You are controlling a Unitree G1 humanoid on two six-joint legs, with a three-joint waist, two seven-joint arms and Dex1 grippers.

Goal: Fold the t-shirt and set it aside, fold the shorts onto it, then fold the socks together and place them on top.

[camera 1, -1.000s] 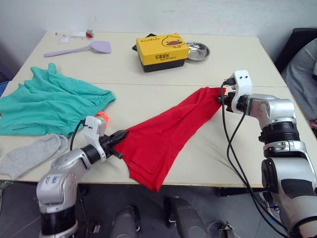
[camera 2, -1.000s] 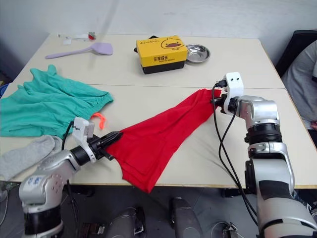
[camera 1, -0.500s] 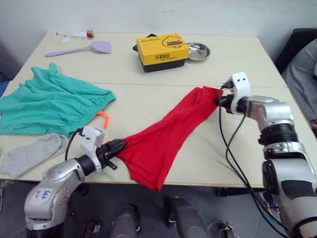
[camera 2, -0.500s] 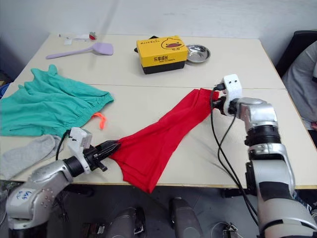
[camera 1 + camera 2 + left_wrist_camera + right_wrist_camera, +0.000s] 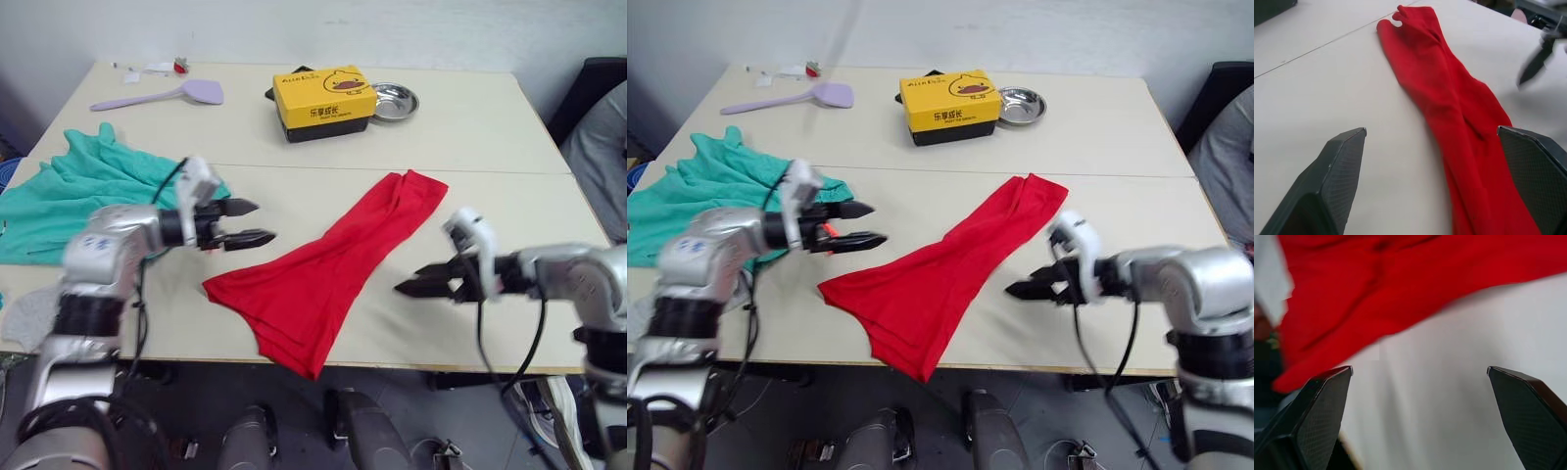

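While the red t-shirt [image 5: 328,269] lies as a long diagonal strip, its near end overhanging the table [image 5: 470,127] edge, the right gripper [image 5: 423,286] and left gripper [image 5: 250,221] hover open on either side, holding nothing. Its folding seems unfinished; the teal shorts [image 5: 88,191] beyond lie unfolded, so most steps remain.

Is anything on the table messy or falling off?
Yes. The red t-shirt lies in a long crooked strip slanting across the table, and its near end droops over the front edge. The teal shorts are rumpled. Both grippers' jaws stand open, holding nothing.
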